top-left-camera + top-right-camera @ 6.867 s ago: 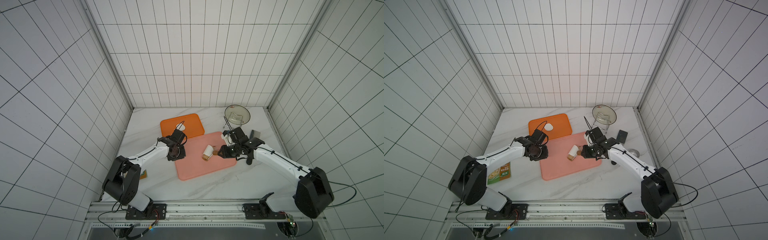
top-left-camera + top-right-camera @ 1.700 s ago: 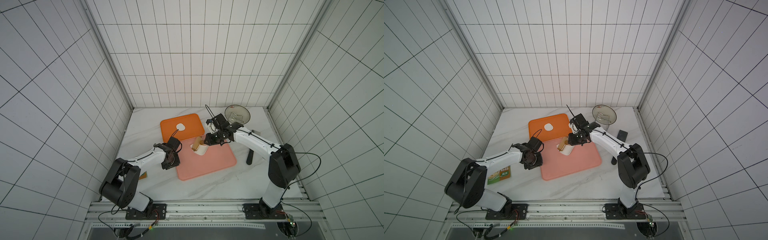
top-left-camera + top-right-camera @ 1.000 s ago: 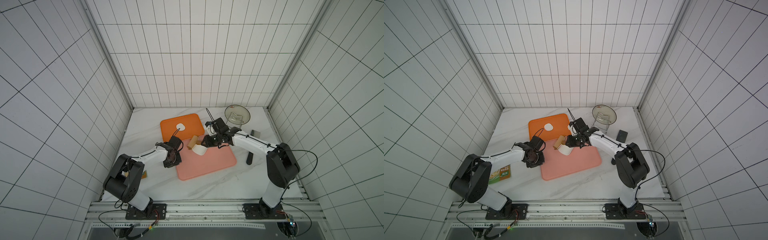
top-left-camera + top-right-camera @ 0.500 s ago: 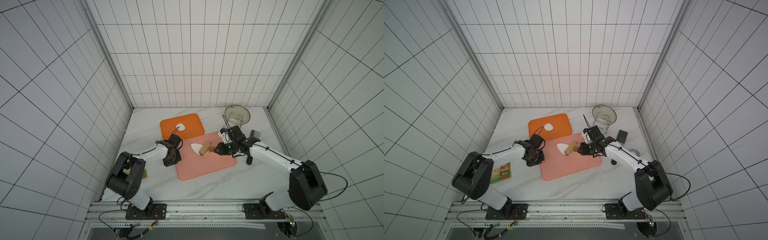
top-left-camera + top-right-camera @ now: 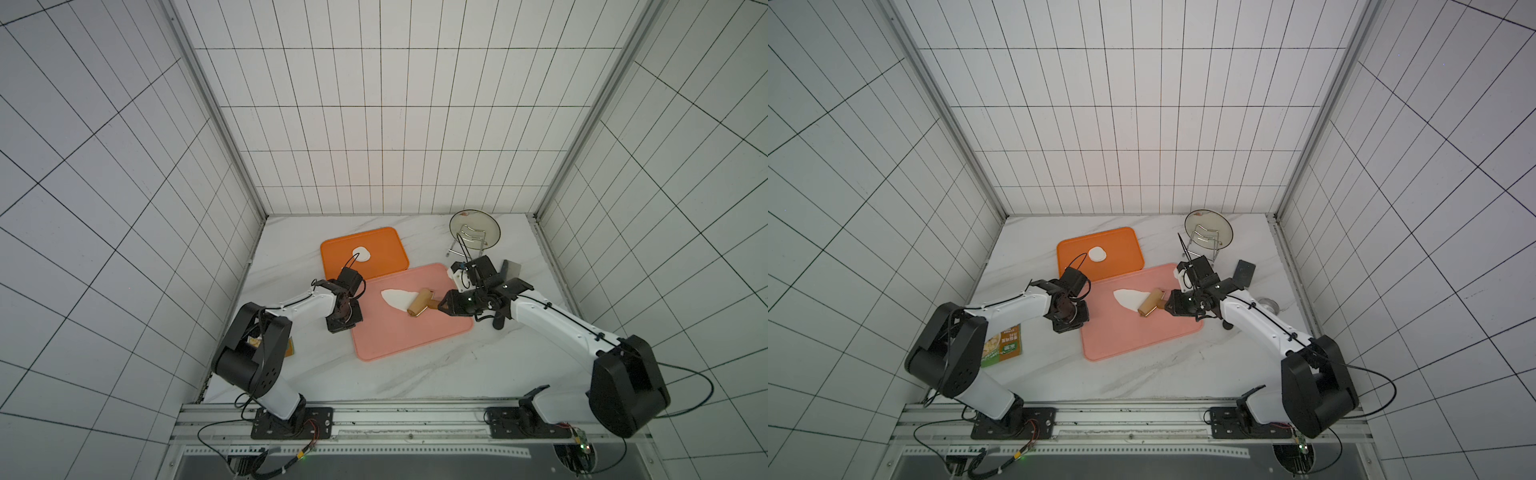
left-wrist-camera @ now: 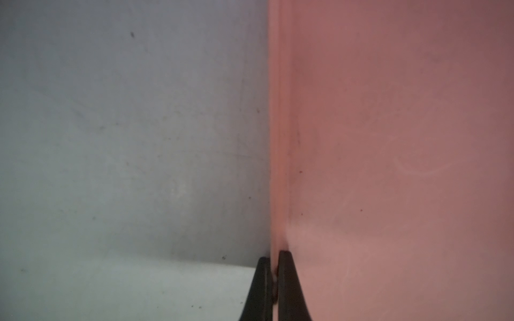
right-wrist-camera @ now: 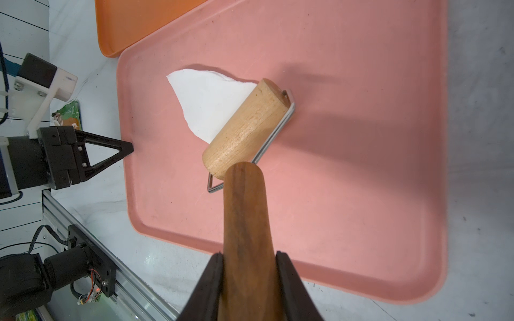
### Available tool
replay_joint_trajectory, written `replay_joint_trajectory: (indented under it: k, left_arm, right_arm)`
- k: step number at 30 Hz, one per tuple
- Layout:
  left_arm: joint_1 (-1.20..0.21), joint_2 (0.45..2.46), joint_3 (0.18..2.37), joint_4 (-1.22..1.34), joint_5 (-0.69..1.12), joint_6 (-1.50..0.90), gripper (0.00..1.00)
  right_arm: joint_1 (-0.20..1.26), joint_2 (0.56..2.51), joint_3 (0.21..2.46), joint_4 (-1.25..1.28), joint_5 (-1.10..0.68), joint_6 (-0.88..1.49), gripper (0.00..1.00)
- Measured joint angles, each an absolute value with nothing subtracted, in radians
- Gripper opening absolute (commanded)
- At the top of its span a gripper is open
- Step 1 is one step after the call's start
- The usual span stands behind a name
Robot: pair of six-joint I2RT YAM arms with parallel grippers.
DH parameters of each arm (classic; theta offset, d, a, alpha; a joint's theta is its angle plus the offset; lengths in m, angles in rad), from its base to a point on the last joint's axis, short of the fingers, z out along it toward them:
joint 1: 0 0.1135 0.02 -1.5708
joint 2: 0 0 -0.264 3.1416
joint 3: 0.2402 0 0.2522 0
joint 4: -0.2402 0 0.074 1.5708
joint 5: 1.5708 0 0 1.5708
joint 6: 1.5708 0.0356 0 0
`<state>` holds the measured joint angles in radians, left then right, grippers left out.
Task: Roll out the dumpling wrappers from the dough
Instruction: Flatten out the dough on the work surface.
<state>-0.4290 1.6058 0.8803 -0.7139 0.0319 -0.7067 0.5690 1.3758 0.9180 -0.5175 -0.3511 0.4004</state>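
White dough [image 7: 205,102], pink tray [image 7: 361,166], orange tray [image 5: 386,249].

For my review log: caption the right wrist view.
Right hand holds the wooden roller, drum on the flattened dough on a pink tray.

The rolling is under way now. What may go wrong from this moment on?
1. The dough is a thin, uneven sheet, and the wooden roller rests on only one end of it. It may stick to the roller and lift.
2. The left jaws pinch only the thin rim of the pink tray. If they slip, the tray may slide under the roller's push.
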Motion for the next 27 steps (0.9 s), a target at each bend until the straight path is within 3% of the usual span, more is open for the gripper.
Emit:
replay_joint_trajectory:
  k: [13,19,27]
  left_arm:
    - [-0.429,1.605,0.88,-0.714,0.035,-0.702,0.03]
    - [-0.429,1.605,0.881,-0.715,0.036,-0.698,0.02]
    - [-0.429,1.608,0.887,-0.721,0.036,-0.694,0.0]
  right_arm:
    - [0.574,1.354,1.146,-0.761,-0.226,0.368,0.0]
    - [0.662,1.448,1.299,-0.709,-0.233,0.358,0.0]
    - [0.701,1.623,1.279,-0.586,-0.274,0.384,0.0]
